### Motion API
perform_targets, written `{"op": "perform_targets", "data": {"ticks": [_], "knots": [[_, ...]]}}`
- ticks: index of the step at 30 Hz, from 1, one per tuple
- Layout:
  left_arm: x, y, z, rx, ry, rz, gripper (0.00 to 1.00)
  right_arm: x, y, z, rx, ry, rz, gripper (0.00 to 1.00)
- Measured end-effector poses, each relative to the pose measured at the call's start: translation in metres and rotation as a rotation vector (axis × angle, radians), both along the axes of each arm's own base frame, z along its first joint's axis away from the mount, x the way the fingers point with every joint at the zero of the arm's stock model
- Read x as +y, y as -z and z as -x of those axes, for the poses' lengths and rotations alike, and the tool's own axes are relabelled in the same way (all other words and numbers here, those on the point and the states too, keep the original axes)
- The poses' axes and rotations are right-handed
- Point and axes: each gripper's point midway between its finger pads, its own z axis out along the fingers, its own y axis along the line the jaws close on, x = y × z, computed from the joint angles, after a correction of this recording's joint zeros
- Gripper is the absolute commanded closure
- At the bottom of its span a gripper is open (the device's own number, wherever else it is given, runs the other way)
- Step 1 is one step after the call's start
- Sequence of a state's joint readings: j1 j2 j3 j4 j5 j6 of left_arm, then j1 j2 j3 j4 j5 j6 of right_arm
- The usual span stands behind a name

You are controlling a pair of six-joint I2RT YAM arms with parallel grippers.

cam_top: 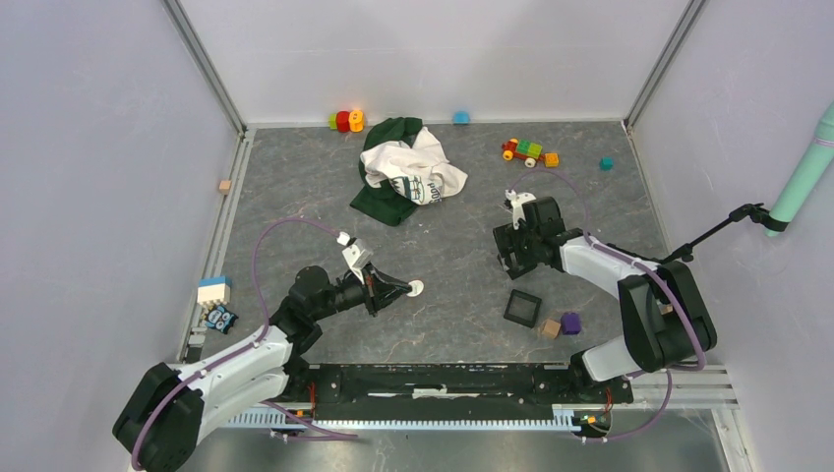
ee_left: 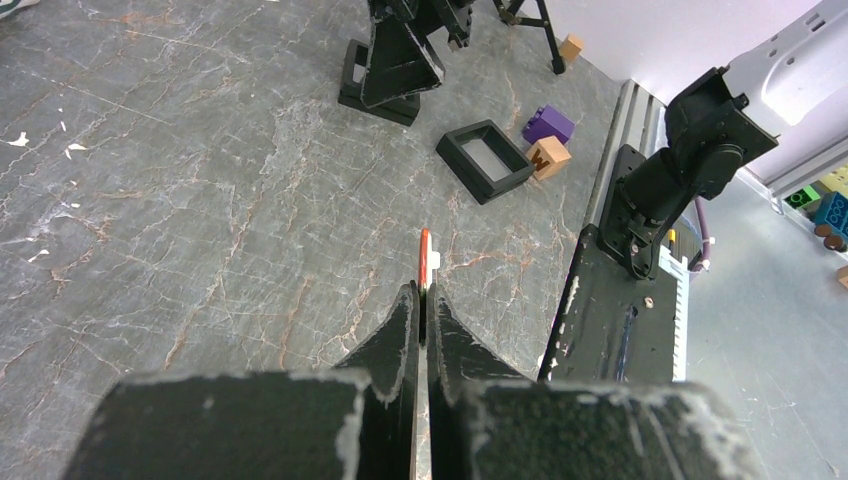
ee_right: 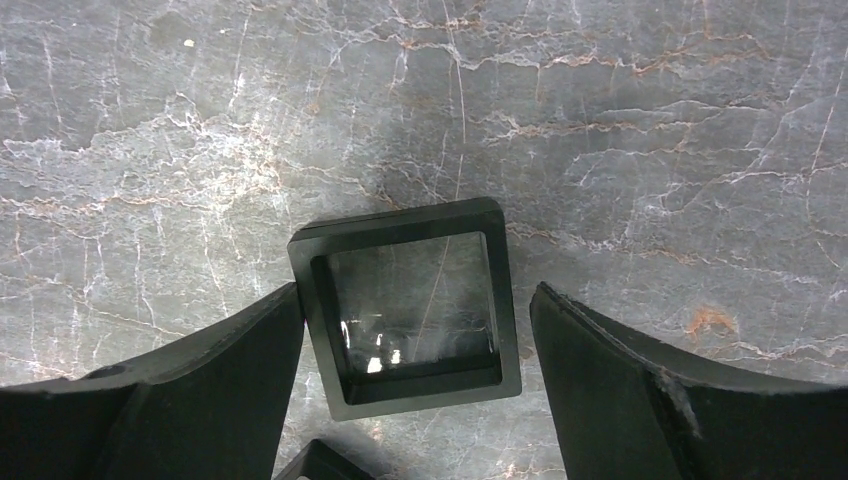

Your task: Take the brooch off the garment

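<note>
Left hand (ee_left: 421, 300) closed on the brooch (ee_left: 424, 258), which is held edge-on over the table (cam_top: 295, 197), well apart from the garment (cam_top: 408, 172) on its near side. Right hand (ee_right: 415, 300), to the near right of the garment, with fingers spread wide on either side of a black square tray (ee_right: 400, 228).

the left arm (cam_top: 243, 369) and right arm (cam_top: 597, 262) have white shells and black joints; a purple cable (cam_top: 257, 258) loops along each; left gripper (ee_left: 422, 292) fingers (ee_left: 398, 335) are black wedges with scuffed pale edges.
</note>
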State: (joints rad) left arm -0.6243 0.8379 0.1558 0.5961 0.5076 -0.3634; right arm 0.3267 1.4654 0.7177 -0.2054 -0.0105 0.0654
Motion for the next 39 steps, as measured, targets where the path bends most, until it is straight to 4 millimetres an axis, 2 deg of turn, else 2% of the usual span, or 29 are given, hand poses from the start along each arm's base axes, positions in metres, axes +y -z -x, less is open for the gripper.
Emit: {"op": "perform_targets", "data": {"ticks": [5, 8, 15, 18, 26, 32, 39], "knots": [[0.000, 0.000, 0.000, 0.001, 0.001, -0.001, 0.98, 0.001, 0.001, 0.001, 0.001, -0.006, 0.013, 0.19], [0.000, 0.000, 0.000, 0.001, 0.001, -0.001, 0.98, 0.002, 0.001, 0.001, 0.004, -0.013, 0.017, 0.25], [0.000, 0.001, 0.000, -0.001, 0.001, -0.002, 0.98, 0.010, -0.001, 0.004, 0.017, -0.034, -0.014, 0.31], [0.000, 0.003, -0.001, -0.001, 0.002, -0.009, 0.98, 0.022, -0.004, 0.009, 0.036, -0.054, -0.081, 0.34], [0.000, 0.008, -0.003, -0.007, -0.004, -0.031, 0.98, 0.079, -0.039, 0.030, 0.043, -0.143, -0.395, 0.36], [0.004, 0.008, -0.012, -0.085, -0.043, -0.068, 0.98, 0.108, -0.039, 0.061, 0.138, -0.177, -0.524, 0.37], [-0.006, 0.013, -0.016, -0.090, -0.025, -0.110, 0.98, 0.127, -0.047, 0.079, 0.188, -0.217, -0.613, 0.37]]}}
